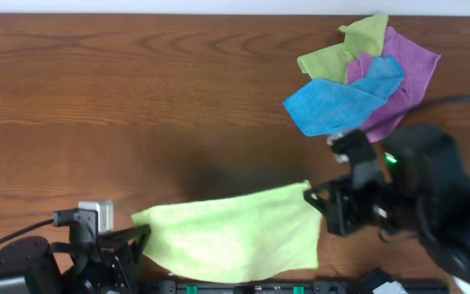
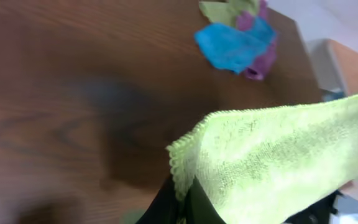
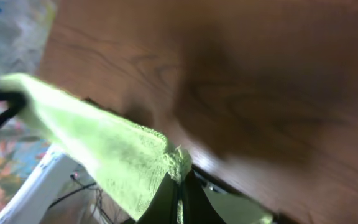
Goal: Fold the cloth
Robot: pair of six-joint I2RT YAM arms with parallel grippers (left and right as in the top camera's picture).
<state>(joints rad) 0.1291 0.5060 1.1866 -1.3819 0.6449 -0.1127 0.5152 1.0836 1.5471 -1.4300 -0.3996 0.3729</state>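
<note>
A lime-green cloth [image 1: 235,233] hangs stretched between my two grippers above the front edge of the wooden table [image 1: 137,106]. My left gripper [image 1: 141,233] is shut on its left corner, seen close up in the left wrist view [image 2: 182,193], where the cloth [image 2: 278,162] spreads to the right. My right gripper [image 1: 312,196] is shut on its right corner, seen in the right wrist view [image 3: 179,171], with the cloth [image 3: 98,146] running off to the left. The cloth's lower part droops below the held edge.
A pile of cloths lies at the back right: a blue one [image 1: 341,102], a purple one [image 1: 406,73] and an olive-green one [image 1: 341,53]. It also shows in the left wrist view [image 2: 235,43]. A cable runs from the right arm toward the right edge.
</note>
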